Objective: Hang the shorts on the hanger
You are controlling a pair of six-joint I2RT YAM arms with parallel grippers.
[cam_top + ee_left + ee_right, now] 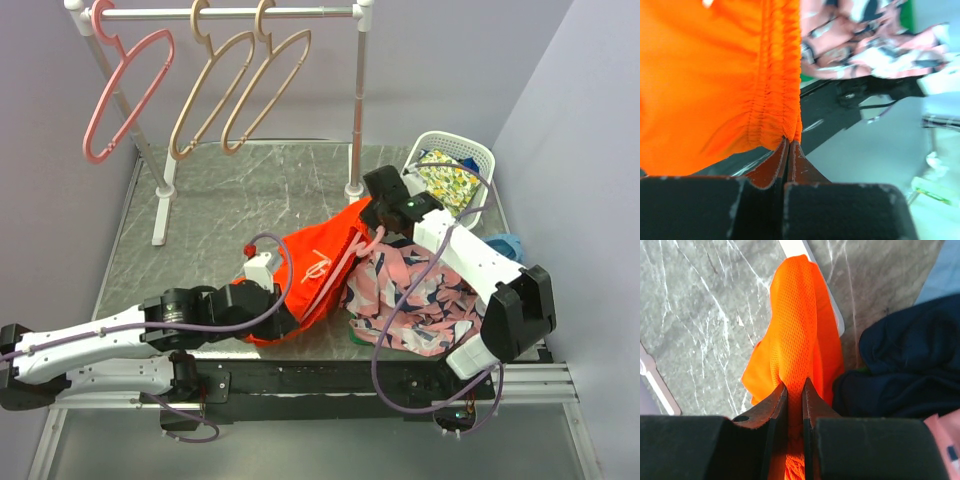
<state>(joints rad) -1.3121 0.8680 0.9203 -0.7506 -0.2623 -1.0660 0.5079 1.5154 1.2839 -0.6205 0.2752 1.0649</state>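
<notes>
Orange-red soft fabric shorts (318,268) with a white drawstring hang stretched between the two claws above the grey marbled tabletop (220,200) in the overhead view. The left gripper (287,322) holds their near end and the right gripper (372,224) their far corner. A pink, navy and white patterned garment (420,290) lies heaped just beside them under the right arm. Behind it stands a white slatted plastic basket (470,150) holding a yellow-green floral cloth (448,185). The thin pink plastic hanger (125,95) hangs well apart on the white rail (230,12) at the far left, next to two tan hangers (235,95). Another thin pink hanger lies across the shorts, with its curved hook beside the right gripper. From the left wrist, the left gripper (789,145) is pressed together on the gathered hem of the shorts (715,75), which fill the left half of the frame. The patterned garment (865,40) is blurred beyond them. From the right wrist, the right gripper (794,385) pinches a narrow fold of the shorts' (797,315) mesh. That fold covers part of a white rack foot (807,257), and a dark navy cloth (900,365) lies to the right, cut off by the frame edge.
</notes>
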